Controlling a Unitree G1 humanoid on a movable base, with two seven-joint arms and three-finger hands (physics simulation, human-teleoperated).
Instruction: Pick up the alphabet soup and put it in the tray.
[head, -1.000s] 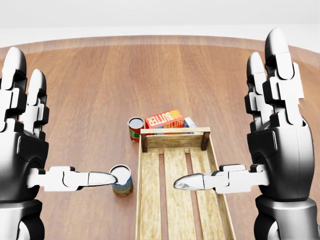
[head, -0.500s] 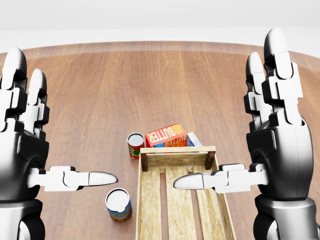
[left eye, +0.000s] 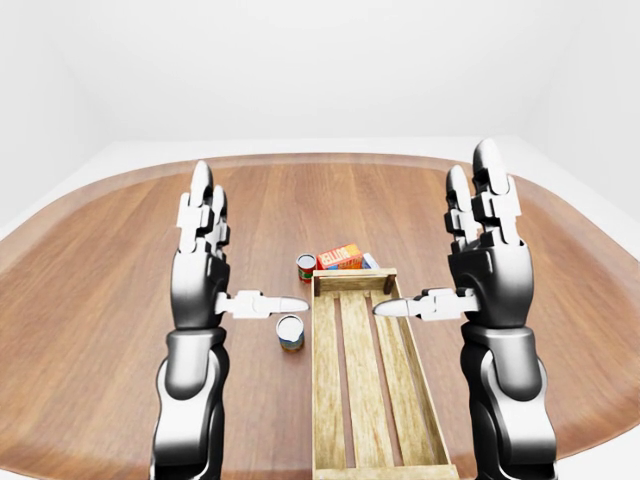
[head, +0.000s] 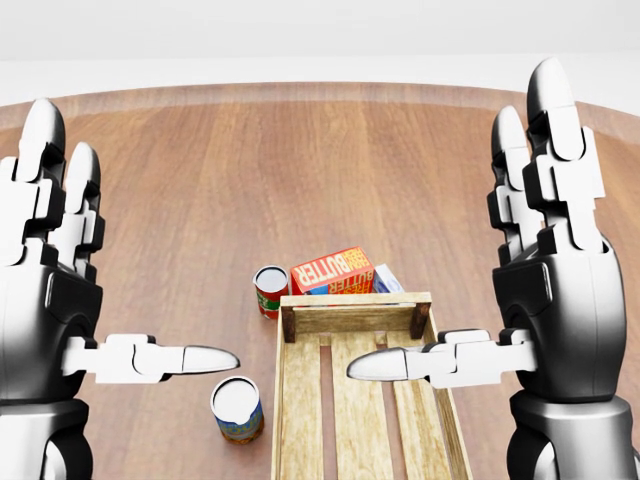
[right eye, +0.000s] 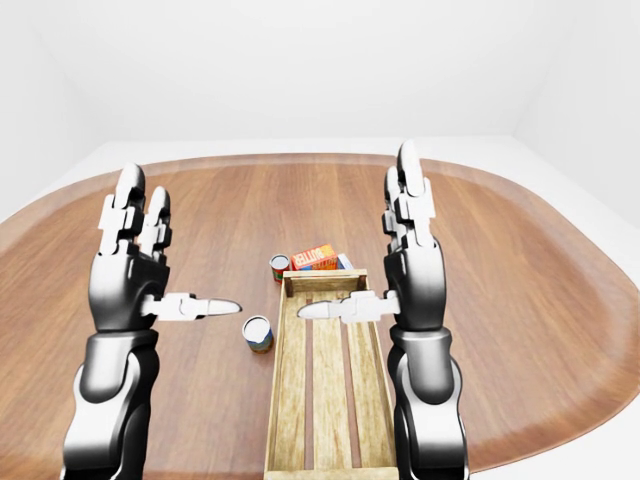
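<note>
alphabet soup: of two cans, i cannot tell which is the soup, since the labels are too small to read; both are standing upright on the bench (left eye: 120, 270), apart from each other, outside the tray.
nearer can (head: 238, 410): showing a pale flat lid and a blue-green label with an orange band low on it; sitting in the lower middle of the head view, just left of the tray's left wall and just under the left thumb tip, not touching the hand.
red can (head: 271, 289): showing a pale lid, a red label and a green band near the base; standing at the centre of the head view, just beside the tray's upper-left corner.
tray (head: 279, 420): a long wooden crate with slatted floor and low walls, running from the picture's centre to its bottom edge; lying bare inside, slats showing.
butter box (head: 332, 270): an orange-red carton with yellow lettering, leaning just above the tray's upper end wall, outside it; a pale blue-white box (head: 388, 279) is peeking out at its right.
left hand (head: 50, 300): hanging at the left edge of the head view, fingers stretched straight up, thumb pointing right, spread wide, holding nothing.
right hand (head: 550, 280): hanging at the right edge, fingers straight up, thumb pointing left over the tray's upper part, spread wide, holding nothing.
bench: a rounded brown wooden top filling the eye views.
</note>
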